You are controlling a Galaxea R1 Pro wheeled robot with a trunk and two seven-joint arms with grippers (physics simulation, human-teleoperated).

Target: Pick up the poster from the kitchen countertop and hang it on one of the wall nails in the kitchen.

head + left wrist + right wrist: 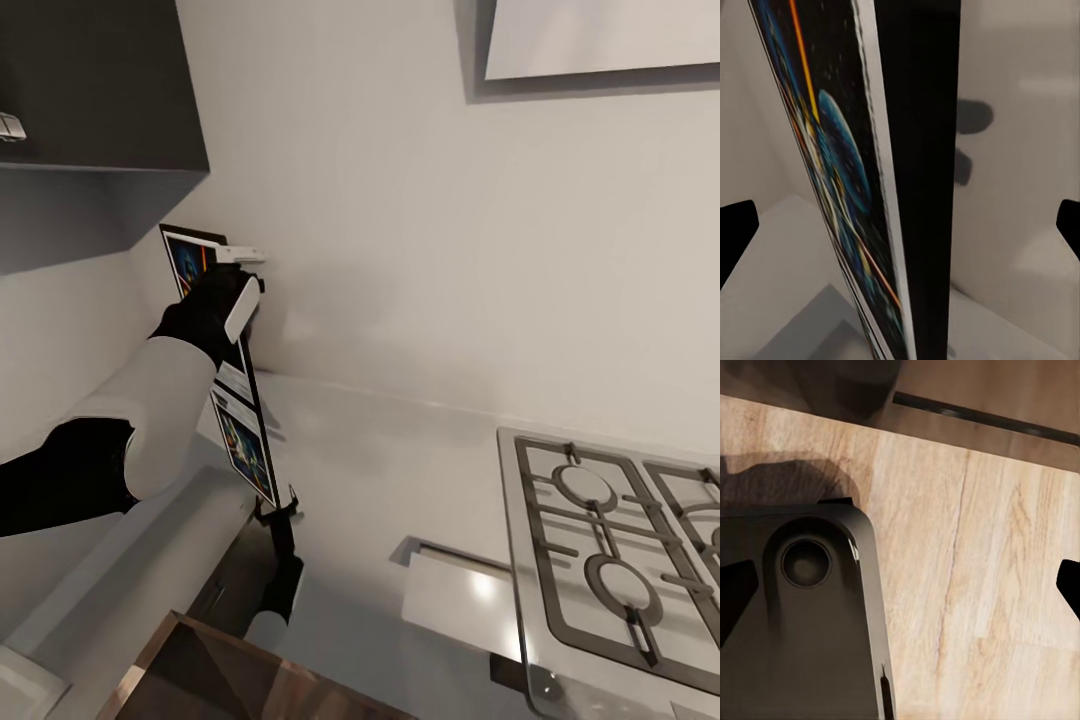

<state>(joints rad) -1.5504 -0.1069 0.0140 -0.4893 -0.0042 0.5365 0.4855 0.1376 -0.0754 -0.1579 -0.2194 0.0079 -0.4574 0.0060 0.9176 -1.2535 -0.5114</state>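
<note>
Edge-on between the left fingers (735, 225), the poster (907, 172) stands upright, ungripped; right fingers (735, 589) spread empty.

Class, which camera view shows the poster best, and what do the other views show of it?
The head view: the poster stands upright with its outline readable, the left claw at its top. The left wrist view shows a close, steeply angled slice. The right wrist view shows wooden floor.

The pale kitchen countertop (400, 470) ran along the white wall, and a steel gas hob (620, 560) sat in it
</note>
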